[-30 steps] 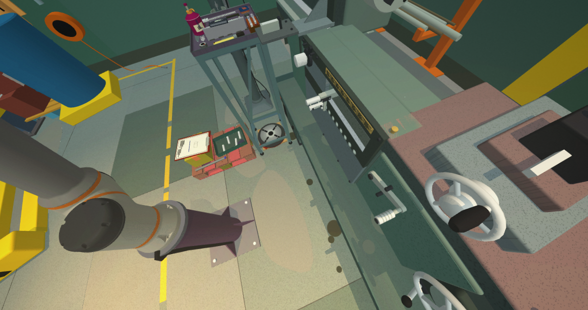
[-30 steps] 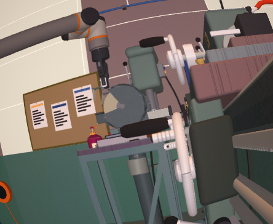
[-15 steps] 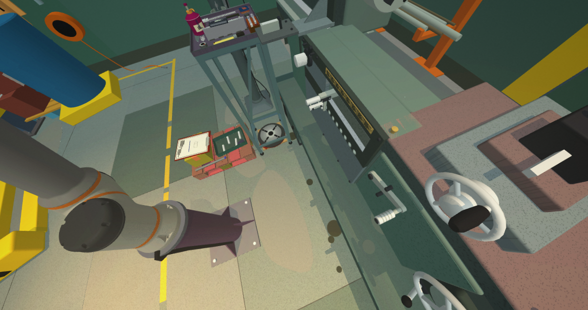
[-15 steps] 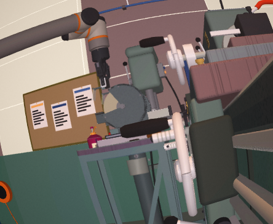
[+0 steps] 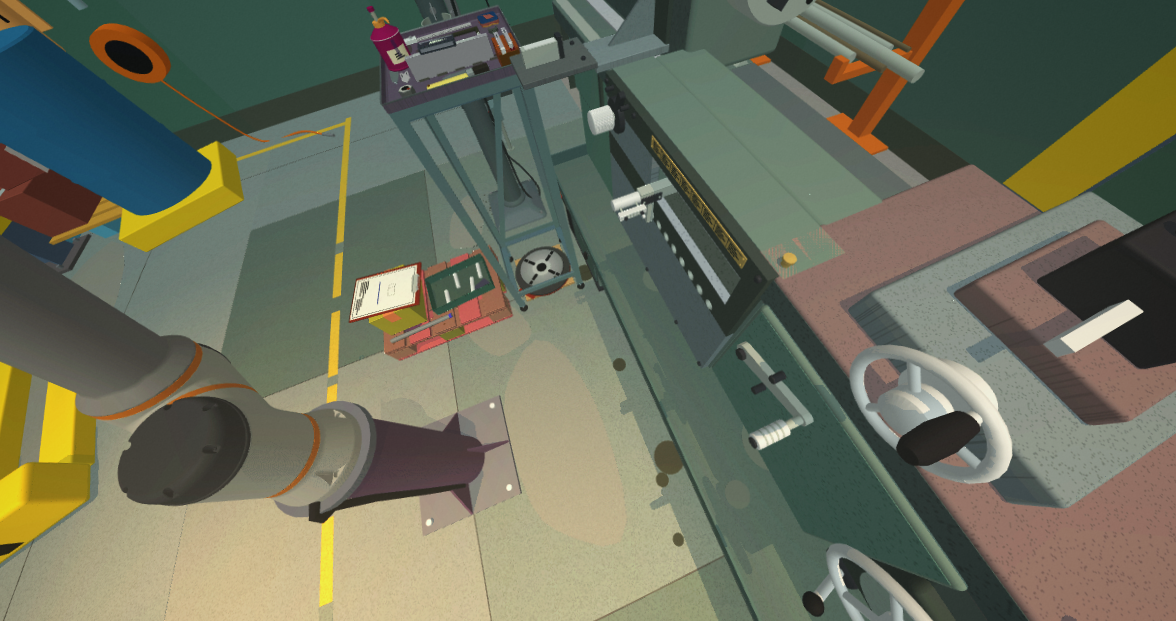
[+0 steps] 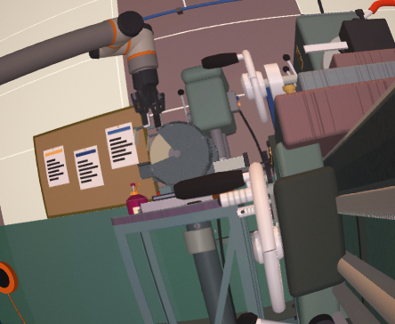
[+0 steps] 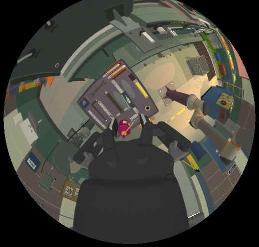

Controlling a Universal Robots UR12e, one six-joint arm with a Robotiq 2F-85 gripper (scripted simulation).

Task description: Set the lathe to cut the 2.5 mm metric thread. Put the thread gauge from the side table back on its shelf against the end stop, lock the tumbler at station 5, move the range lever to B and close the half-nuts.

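Observation:
My gripper (image 7: pixel 127 123) hangs high above the purple side table (image 7: pixel 118 97), open and empty, over the table's near edge by the magenta oil bottle (image 7: pixel 123 128). In the second side camera the gripper (image 6: pixel 149 116) is well above the table top (image 6: pixel 172 209). Several long tools lie on the table; I cannot tell which is the thread gauge. The grey shelf (image 5: pixel 568 58) juts from the lathe next to the table (image 5: pixel 448 58), with a pale block (image 5: pixel 540 52) on it. The tumbler handle (image 5: pixel 635 202) sits at the row of holes on the lathe front. A white knob (image 5: pixel 601 118) is above it. A lever (image 5: pixel 773 407) hangs on the apron.
A corkboard with papers (image 6: pixel 88 164) hangs on the wall behind the table. A bench grinder (image 6: pixel 181 151) stands on a pedestal by the table. The lathe (image 5: pixel 741 230) runs along the right. Boxes and a clipboard (image 5: pixel 411 300) lie on the floor. The arm's base (image 5: pixel 461 465) stands in front.

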